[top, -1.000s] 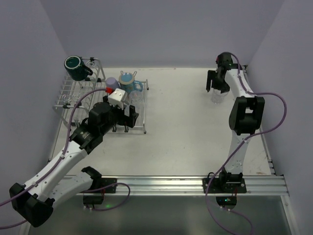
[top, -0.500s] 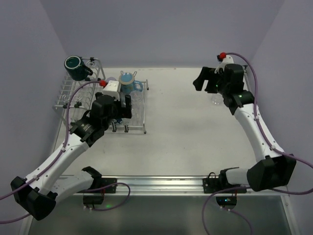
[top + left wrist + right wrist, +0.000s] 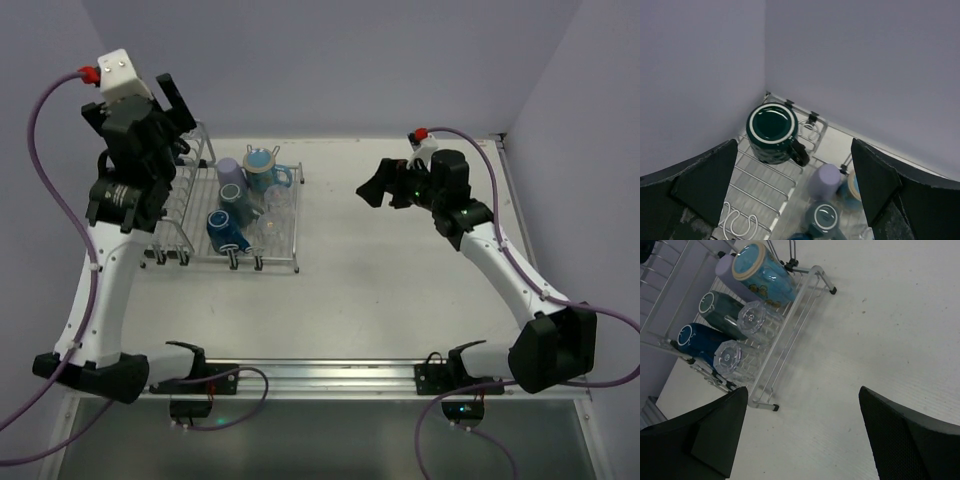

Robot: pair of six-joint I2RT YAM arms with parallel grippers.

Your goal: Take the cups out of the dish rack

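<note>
The dish rack [image 3: 283, 262] stands at the table's left, with cups lying in it: lavender [image 3: 229, 171], light blue [image 3: 262, 164], blue [image 3: 222, 229] and two clear ribbed glasses [image 3: 277, 204]. My left gripper [image 3: 133, 108] is open and empty, high over the rack's far-left corner. In the left wrist view [image 3: 794, 145] it looks down on an upside-down dark teal mug [image 3: 771, 131], the lavender cup [image 3: 825, 180] and a teal cup [image 3: 824, 217]. My right gripper [image 3: 381, 186] is open and empty above the table, right of the rack. The right wrist view [image 3: 804, 390] shows the rack [image 3: 807, 282] and its cups.
Purple walls close in the table on the left, back and right. The rack's taller basket side [image 3: 812, 125] sits in the far-left corner against the wall. The right arm [image 3: 500, 260] stretches across the table's right half. A metal rail [image 3: 340, 375] runs along the near edge.
My left gripper rose from low over the rack's front up to its far-left corner. My right gripper left a clear glass at the far right and swung left toward the rack.
</note>
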